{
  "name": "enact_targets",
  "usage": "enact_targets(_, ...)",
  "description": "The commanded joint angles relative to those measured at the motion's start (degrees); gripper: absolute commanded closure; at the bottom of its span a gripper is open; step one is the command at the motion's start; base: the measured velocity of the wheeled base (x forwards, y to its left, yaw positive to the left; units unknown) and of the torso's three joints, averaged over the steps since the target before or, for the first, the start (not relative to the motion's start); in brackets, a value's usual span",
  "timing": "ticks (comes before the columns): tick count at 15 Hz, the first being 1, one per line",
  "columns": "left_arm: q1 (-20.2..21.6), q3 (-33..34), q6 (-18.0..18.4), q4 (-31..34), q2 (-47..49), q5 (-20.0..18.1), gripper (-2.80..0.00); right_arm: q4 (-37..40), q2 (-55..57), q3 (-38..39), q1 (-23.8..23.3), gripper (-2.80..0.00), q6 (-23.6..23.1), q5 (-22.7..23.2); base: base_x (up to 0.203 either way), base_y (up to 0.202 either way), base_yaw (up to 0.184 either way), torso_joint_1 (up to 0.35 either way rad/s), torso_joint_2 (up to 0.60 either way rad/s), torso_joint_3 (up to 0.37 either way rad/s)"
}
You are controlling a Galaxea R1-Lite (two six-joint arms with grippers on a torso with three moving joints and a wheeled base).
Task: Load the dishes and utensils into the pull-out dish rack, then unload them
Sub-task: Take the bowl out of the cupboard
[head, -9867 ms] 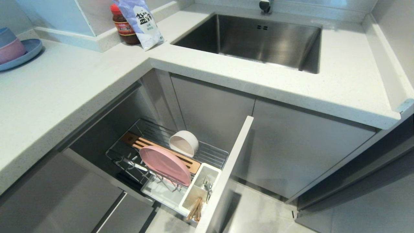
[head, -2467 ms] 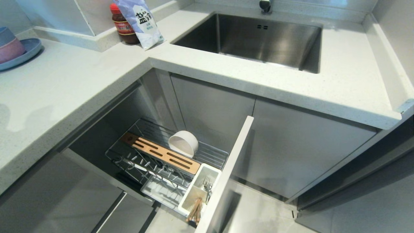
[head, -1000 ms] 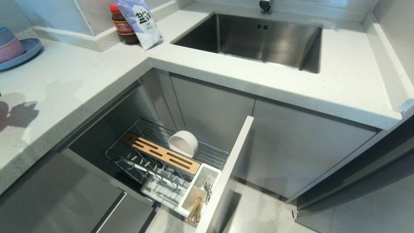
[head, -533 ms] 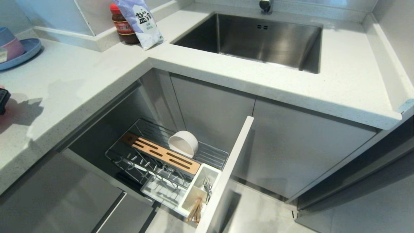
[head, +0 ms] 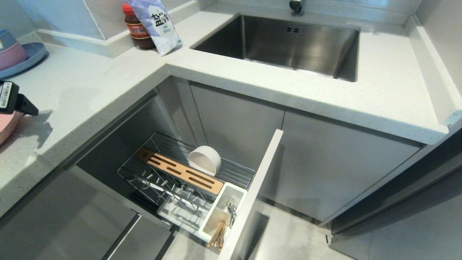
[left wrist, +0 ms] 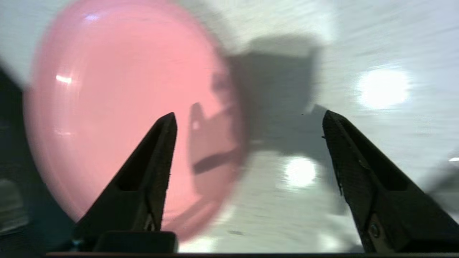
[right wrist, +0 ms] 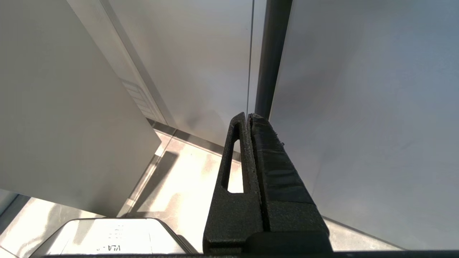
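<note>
Pink plate (left wrist: 118,118): lay flat on the counter (head: 90,90) at the robot's far left, only its rim showing at the edge of the head view; out of the rack, so judged unloaded. Left gripper (left wrist: 247,122): hung over the counter just beside the plate's edge, fingers (left wrist: 163,143) spread wide and holding nothing, the plate free beneath them, which reads as a release there. Rack (head: 238,173): pulled out below the counter, its plate prongs (head: 173,195) bare. Bowl (head: 204,159): lay tipped on its side on the wires behind the wooden strip (head: 180,172), mouth toward the strip, presumably to drain; not yet unloaded. Cutlery holder (head: 220,209): white, at the rack's front corner against the pale panel (head: 252,191). Fork (head: 231,206) stood in its rear compartment, chopsticks (head: 217,233) leaned in the front one, upright storage keeping both reachable from above. Right gripper (right wrist: 249,122): parked low beside cabinet fronts, pointing mostly sideways, fingers pressed together on nothing. Elsewhere on the counter: blue plate (head: 34,56) with stacked bowls (head: 11,50), jar (head: 137,27), bag (head: 155,23), sink (head: 285,43). Remaining, by judgement: bowl, fork, chopsticks.
</note>
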Motion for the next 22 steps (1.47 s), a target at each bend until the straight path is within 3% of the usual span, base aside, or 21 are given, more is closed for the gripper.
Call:
enact_targets(1,-0.98,0.50,-9.81,0.37,-4.71,-8.40,-2.80,-0.03,-0.13,0.09,-0.02,0.00,0.01,0.00,0.000,0.000,0.000,0.000,0.00,0.000)
enact_targets(3,-1.53,1.58,-19.60,-0.56,-9.43,-18.56,-2.80,-0.03,-0.13,0.09,-0.02,0.00,0.01,0.00,0.000,0.000,0.000,0.000,0.00,0.000)
enact_targets(4,-1.60,3.14,-23.20,-3.07,-12.33,-23.25,0.00,-0.03,-0.13,0.09,-0.02,0.00,0.01,0.00,0.000,0.000,0.000,0.000,0.00,0.000)
enact_targets(6,-1.72,9.56,-30.56,-12.13,-17.46,-28.98,0.00,-0.03,-0.13,0.09,0.03,0.00,0.01,0.00,0.000,0.000,0.000,0.000,0.00,0.000)
enact_targets(8,-4.37,16.72,-37.32,-23.86,-20.22,-30.55,0.00,-0.03,-0.13,0.09,-0.02,0.00,0.01,0.00,0.000,0.000,0.000,0.000,0.00,0.000)
enact_targets(11,-16.83,22.60,-41.39,-29.37,-20.88,-29.23,0.00,-0.03,-0.13,0.09,-0.02,0.00,0.01,0.00,0.000,0.000,0.000,0.000,0.00,0.000)
enact_targets(13,-26.02,25.33,-44.21,-30.12,-19.28,-23.71,0.00,-0.03,-0.13,0.09,-0.02,0.00,0.01,0.00,0.000,0.000,0.000,0.000,0.00,0.000)
enact_targets(15,-31.69,26.47,-48.13,-30.61,-14.36,-16.46,0.00,-0.03,-0.13,0.09,-0.02,0.00,0.01,0.00,0.000,0.000,0.000,0.000,0.00,0.000)
enact_targets(17,-36.89,27.82,-53.03,-30.78,-10.88,-13.37,0.00,-0.03,-0.13,0.09,-0.02,0.00,0.01,0.00,0.000,0.000,0.000,0.000,0.00,0.000)
enact_targets(22,-43.03,32.73,-56.64,-33.24,-2.60,-4.96,0.00,-0.03,-0.13,0.09,-0.02,0.00,0.01,0.00,0.000,0.000,0.000,0.000,0.00,0.000)
